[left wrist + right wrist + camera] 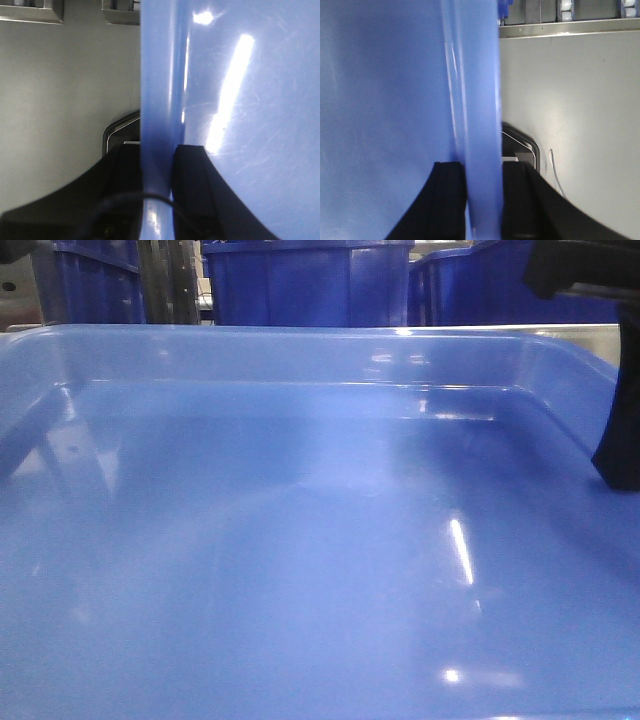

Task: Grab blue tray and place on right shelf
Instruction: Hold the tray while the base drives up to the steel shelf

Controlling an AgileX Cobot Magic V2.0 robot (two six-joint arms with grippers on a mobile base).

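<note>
The blue tray (300, 540), glossy and light blue, fills almost the whole front view and I look into its shallow inside. My left gripper (157, 150) is shut on the tray's left rim (157, 90), with one black finger (122, 175) outside and the other inside. My right gripper (482, 165) is shut on the tray's right rim (475, 75) in the same way. One of its black fingers (618, 445) shows at the tray's right edge in the front view. A strip of shiny steel, the right shelf (575, 333), shows just behind the tray's far right corner.
Deep, darker blue bins (310, 285) stand in a row behind the tray, with grey metal uprights (170, 280) between them. Under the tray in both wrist views lies a flat grey surface (570, 110), bordered at the far side by a metal rail (570, 29).
</note>
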